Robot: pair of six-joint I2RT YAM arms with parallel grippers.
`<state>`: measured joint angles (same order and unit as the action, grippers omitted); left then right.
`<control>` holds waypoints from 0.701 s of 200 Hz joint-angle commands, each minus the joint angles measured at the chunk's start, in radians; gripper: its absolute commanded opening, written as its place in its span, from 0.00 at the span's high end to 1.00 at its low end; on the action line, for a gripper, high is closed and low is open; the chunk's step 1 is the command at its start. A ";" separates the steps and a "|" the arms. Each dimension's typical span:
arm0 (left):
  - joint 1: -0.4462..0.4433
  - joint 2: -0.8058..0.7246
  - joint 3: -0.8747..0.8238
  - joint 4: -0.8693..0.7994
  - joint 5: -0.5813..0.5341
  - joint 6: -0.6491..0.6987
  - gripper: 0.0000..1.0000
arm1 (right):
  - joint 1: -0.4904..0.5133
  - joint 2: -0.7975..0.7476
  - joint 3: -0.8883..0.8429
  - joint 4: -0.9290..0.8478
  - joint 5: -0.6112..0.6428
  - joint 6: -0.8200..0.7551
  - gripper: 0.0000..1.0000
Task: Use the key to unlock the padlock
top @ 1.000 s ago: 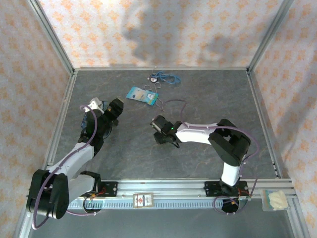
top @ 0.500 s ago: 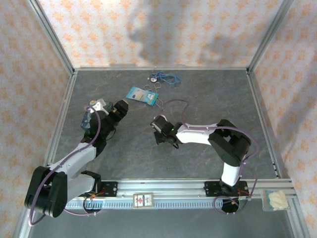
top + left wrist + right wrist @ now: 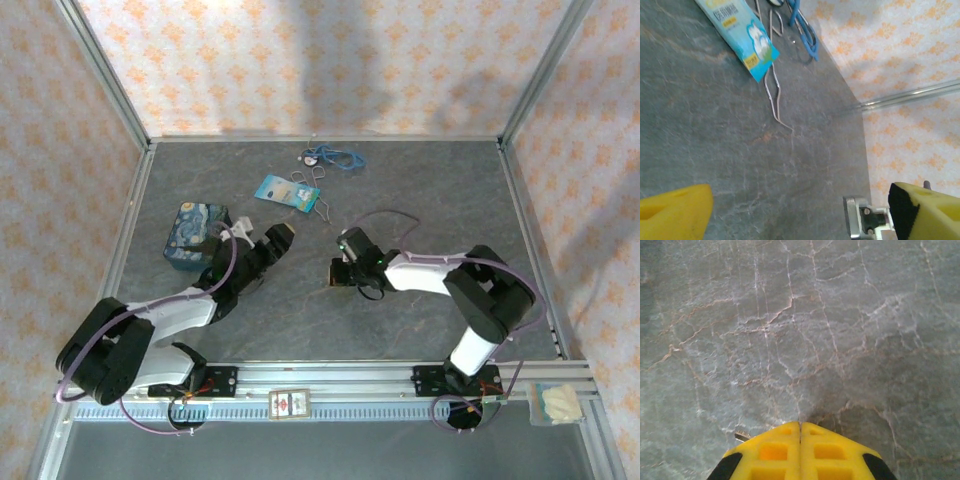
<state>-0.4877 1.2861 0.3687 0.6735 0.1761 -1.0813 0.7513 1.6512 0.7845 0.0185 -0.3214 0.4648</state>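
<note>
Right wrist, key (image 3: 742, 435) just beside closed tool (image 3: 800, 425)

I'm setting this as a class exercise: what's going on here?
Two robot arms work over a grey table. The right gripper is shut, low over it, a sliver of metal poking out beside its fingers, too little to identify. The left gripper is open, holding nothing, facing the blue card.

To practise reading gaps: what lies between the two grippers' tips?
Bare grey table; in the top view nothing lies between the left gripper and the right gripper.
</note>
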 commanded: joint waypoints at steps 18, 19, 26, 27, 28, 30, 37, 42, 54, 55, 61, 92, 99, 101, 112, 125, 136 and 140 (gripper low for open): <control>-0.044 0.112 -0.002 0.184 0.036 -0.096 0.25 | -0.012 -0.114 -0.024 0.091 0.014 0.017 1.00; -0.045 0.116 -0.001 0.187 0.037 -0.099 0.25 | -0.012 -0.117 -0.024 0.092 0.014 0.018 1.00; -0.053 0.141 0.002 0.208 0.051 -0.111 0.26 | -0.013 -0.127 -0.028 0.101 0.019 0.020 1.00; -0.054 0.144 0.002 0.212 0.053 -0.112 0.26 | -0.013 -0.129 -0.028 0.103 0.020 0.019 1.00; -0.055 0.147 0.003 0.215 0.055 -0.114 0.27 | -0.013 -0.130 -0.029 0.104 0.020 0.019 1.00; -0.059 0.153 0.004 0.221 0.059 -0.118 0.27 | -0.013 -0.133 -0.029 0.107 0.022 0.019 1.00; -0.067 0.173 0.007 0.240 0.067 -0.129 0.27 | -0.013 -0.141 -0.033 0.118 0.026 0.020 1.00; -0.074 0.188 0.010 0.252 0.074 -0.135 0.27 | -0.014 -0.148 -0.037 0.127 0.029 0.019 1.00; -0.088 0.215 0.020 0.276 0.087 -0.148 0.28 | -0.015 -0.159 -0.046 0.147 0.034 0.018 1.00; -0.089 0.216 0.020 0.278 0.088 -0.148 0.28 | -0.015 -0.160 -0.047 0.149 0.036 0.018 1.00; -0.096 0.229 0.026 0.283 0.092 -0.151 0.28 | -0.015 -0.163 -0.052 0.156 0.042 0.018 1.00; -0.117 0.269 0.041 0.339 0.099 -0.177 0.31 | -0.018 -0.164 -0.057 0.173 0.052 0.023 1.00; -0.119 0.279 0.043 0.355 0.106 -0.181 0.34 | -0.018 -0.162 -0.057 0.176 0.054 0.031 1.00; -0.120 0.280 0.043 0.359 0.109 -0.183 0.35 | -0.018 -0.162 -0.058 0.176 0.055 0.032 1.00; -0.124 0.295 0.048 0.383 0.121 -0.186 0.41 | -0.018 -0.159 -0.055 0.178 0.066 0.049 1.00; -0.130 0.311 0.054 0.408 0.136 -0.190 0.47 | -0.018 -0.157 -0.058 0.191 0.080 0.071 1.00; -0.136 0.331 0.061 0.425 0.148 -0.196 0.52 | -0.019 -0.157 -0.063 0.214 0.081 0.086 1.00; -0.137 0.335 0.063 0.433 0.152 -0.200 0.55 | -0.019 -0.156 -0.065 0.221 0.081 0.092 1.00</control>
<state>-0.6075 1.5890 0.4000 1.0004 0.2855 -1.2583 0.7406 1.5040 0.7383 0.1726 -0.2840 0.5060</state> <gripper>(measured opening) 0.502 0.045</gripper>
